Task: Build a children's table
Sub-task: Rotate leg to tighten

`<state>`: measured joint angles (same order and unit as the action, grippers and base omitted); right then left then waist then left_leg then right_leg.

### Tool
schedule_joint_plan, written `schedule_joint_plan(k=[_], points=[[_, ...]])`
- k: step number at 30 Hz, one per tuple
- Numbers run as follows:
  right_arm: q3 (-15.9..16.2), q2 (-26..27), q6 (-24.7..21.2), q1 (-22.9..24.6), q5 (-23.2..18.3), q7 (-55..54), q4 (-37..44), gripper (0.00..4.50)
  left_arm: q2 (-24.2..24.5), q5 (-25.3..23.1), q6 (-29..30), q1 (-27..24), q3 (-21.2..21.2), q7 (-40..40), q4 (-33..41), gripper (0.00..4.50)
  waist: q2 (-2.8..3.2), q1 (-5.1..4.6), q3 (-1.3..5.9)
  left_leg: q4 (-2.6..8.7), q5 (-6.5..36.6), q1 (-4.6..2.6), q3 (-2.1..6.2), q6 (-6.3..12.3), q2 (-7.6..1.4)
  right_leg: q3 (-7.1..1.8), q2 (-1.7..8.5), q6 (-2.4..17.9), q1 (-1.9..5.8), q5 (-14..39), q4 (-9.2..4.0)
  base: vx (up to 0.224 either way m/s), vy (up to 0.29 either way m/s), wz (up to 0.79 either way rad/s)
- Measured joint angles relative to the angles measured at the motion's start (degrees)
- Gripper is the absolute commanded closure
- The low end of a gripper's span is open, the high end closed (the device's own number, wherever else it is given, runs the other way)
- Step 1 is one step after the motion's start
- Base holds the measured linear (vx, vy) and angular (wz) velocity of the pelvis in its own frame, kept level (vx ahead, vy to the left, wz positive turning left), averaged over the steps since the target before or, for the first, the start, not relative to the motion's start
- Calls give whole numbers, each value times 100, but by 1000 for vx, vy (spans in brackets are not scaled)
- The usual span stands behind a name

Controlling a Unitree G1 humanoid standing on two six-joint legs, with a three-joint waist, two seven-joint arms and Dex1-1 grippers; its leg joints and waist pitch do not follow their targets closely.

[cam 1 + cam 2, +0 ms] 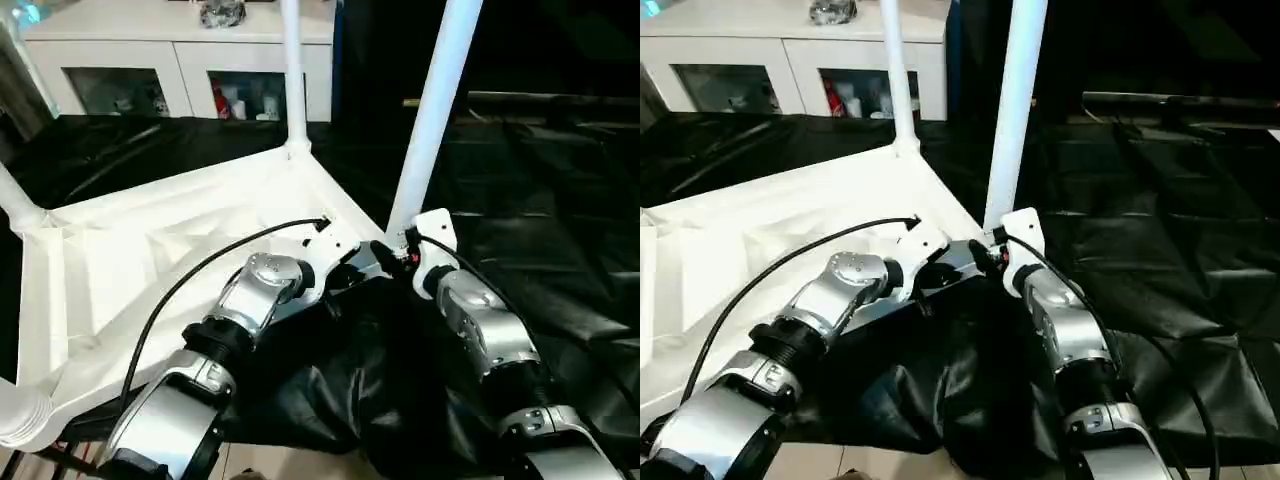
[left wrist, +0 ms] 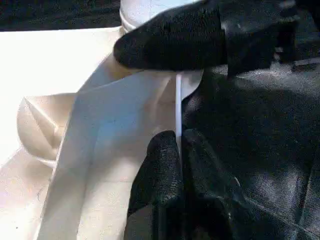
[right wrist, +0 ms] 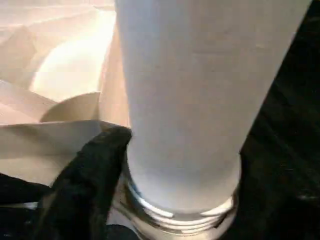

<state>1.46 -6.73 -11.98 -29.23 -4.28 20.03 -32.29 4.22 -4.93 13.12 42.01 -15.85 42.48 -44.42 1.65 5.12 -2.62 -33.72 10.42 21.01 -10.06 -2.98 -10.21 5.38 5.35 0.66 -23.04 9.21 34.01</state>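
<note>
- Left gripper (image 2: 177, 150): fingers pinched together on the thin upright rim wall of the tabletop (image 1: 150, 260), right at its near corner.
- Right gripper (image 3: 150, 170): fingers spread around the base of the near leg (image 1: 432, 120); one black finger (image 3: 85, 175) rests against the tube just above its threaded collar. Firm clamp or loose contact: cannot tell.
- Near leg stands in the corner socket, leaning slightly to the right.
- Tabletop lies upside down, ribbed underside up, on the black-draped work table (image 1: 560, 250).
- Second leg (image 1: 292, 70) stands upright in the far corner socket.
- Third leg (image 1: 15, 200) rises at the left corner.
- White cabinet (image 1: 180, 60) behind the work table.
</note>
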Motion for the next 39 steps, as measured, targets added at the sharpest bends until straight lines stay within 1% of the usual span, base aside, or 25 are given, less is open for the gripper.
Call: schedule_joint_plan(k=[1,2,4,6,9,11,12,16,18,19,20,21,23,24,26,27,34,39], points=[[0,-3,4,2,6,34,3,69,23,0,-20,-1,-3,46,0,450,-1,-3,0,-1,0,0,0,0,0,0,0,-5,-1,3,0,0,0,0],[0,-11,15,12,8,150,11,69,78,0,-64,-7,-2,131,0,450,-1,-9,-1,-1,0,0,0,0,0,0,0,-19,-2,12,0,0,0,0],[245,-254,62,98,41,590,150,69,269,40,-223,-97,-35,474,98,450,-1,-1,-1,2,0,-1,0,0,-1,1,0,-20,-4,12,1,0,0,0],[402,-418,129,202,51,935,294,69,445,75,-346,-159,-48,785,161,450,2,23,-2,4,0,-4,1,0,-3,3,-1,-19,-10,12,4,0,0,0],[682,-822,228,403,49,1602,601,69,650,104,-483,-328,-106,1294,421,450,5,81,-5,0,0,1,0,0,-4,3,0,2,-12,0,0,0,0,0],[773,-1088,266,526,18,2056,829,69,767,167,-488,-431,-170,1612,609,450,7,139,-6,1,1,5,0,0,-3,3,2,2,-12,0,-7,0,0,0],[822,-1332,262,652,-57,2468,1086,69,903,252,-488,-533,-221,1860,806,450,9,176,-7,4,1,7,0,0,-3,3,2,1,-13,2,-10,0,0,0],[887,-1704,139,879,-289,3327,1478,69,1095,371,-472,-668,-306,2340,1073,450,11,283,-9,2,1,7,-1,1,-4,4,2,0,-13,4,-5,0,0,0],[938,-1833,103,905,-327,3569,1585,69,1154,404,-440,-748,-324,2469,1222,450,12,306,-10,-1,1,6,-1,1,-4,4,2,1,-13,4,-3,0,0,0],[974,-1935,91,913,-409,3720,1652,69,1222,440,-408,-805,-328,2596,1348,450,13,312,-11,-1,1,6,-1,1,-5,4,2,-3,-13,6,-2,0,0,0],[974,-1978,77,913,-467,3803,1672,69,1267,470,-374,-844,-330,2677,1420,450,12,314,-11,-1,1,5,-1,1,-5,4,2,-8,-13,9,-2,0,0,0],[974,-2007,69,913,-490,3848,1685,83,1296,489,-349,-865,-332,2753,1448,450,12,317,-11,-1,1,5,-1,1,-5,4,2,-21,-13,17,-1,0,0,0],[980,-2011,21,913,-519,3930,1697,83,1318,510,-319,-881,-341,2844,1491,450,12,319,-11,-3,0,6,-1,0,-6,5,2,-21,-13,17,-1,0,0,0],[983,-2011,3,913,-536,3977,1698,96,1328,519,-295,-887,-356,2856,1534,450,12,317,-11,-5,0,8,-1,1,-6,4,2,-21,-13,17,-1,0,0,0],[982,-2020,-43,913,-550,4048,1731,96,1357,527,-257,-916,-360,2873,1629,450,11,315,-12,-5,1,9,-1,0,-6,4,2,-20,-13,16,-2,0,0,0],[982,-2025,-68,914,-598,4094,1776,113,1386,541,-226,-939,-360,2911,1684,450,11,316,-12,-3,1,8,-1,0,-6,4,2,-20,-13,16,-2,0,0,0],[996,-2048,-181,963,-715,4243,1866,171,1426,582,-158,-986,-373,2986,1753,450,11,330,-12,-4,1,9,-1,0,-6,5,2,-19,-13,16,-2,0,0,0],[1003,-2058,-238,997,-731,4239,1934,178,1434,582,-71,-1001,-374,2999,1814,450,11,330,-12,-4,1,8,-1,0,-6,5,2,-20,-13,17,-2,0,0,0]])
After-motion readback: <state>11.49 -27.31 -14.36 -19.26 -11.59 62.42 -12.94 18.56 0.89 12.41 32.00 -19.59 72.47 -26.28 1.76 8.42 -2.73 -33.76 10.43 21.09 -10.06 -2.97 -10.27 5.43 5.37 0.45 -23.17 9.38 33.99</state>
